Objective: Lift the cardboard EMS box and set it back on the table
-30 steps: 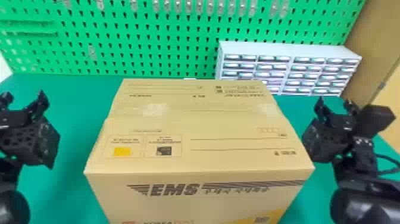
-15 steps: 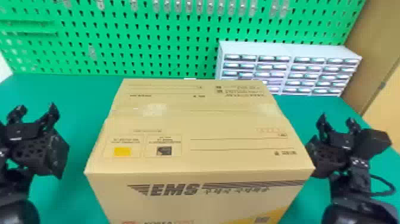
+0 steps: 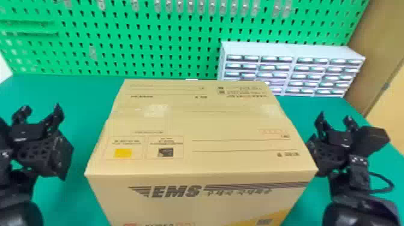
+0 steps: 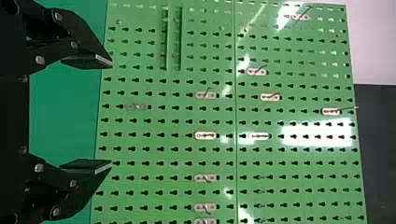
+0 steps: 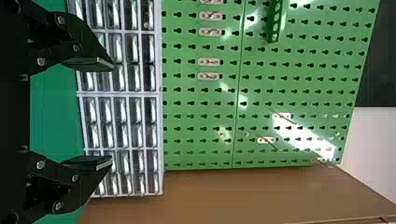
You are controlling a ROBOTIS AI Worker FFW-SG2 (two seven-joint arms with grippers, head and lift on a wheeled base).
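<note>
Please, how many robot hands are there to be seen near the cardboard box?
2. The left hand, open, is on the left side of the EMS box; the right hand, also open, is on its right side.

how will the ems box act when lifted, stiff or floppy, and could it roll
The EMS box will probably feel stiff, as its edges look straight and its top is closed. Flat faces make rolling unlikely. It may slip if squeezed lightly, since the faces in view show no handles.
</note>
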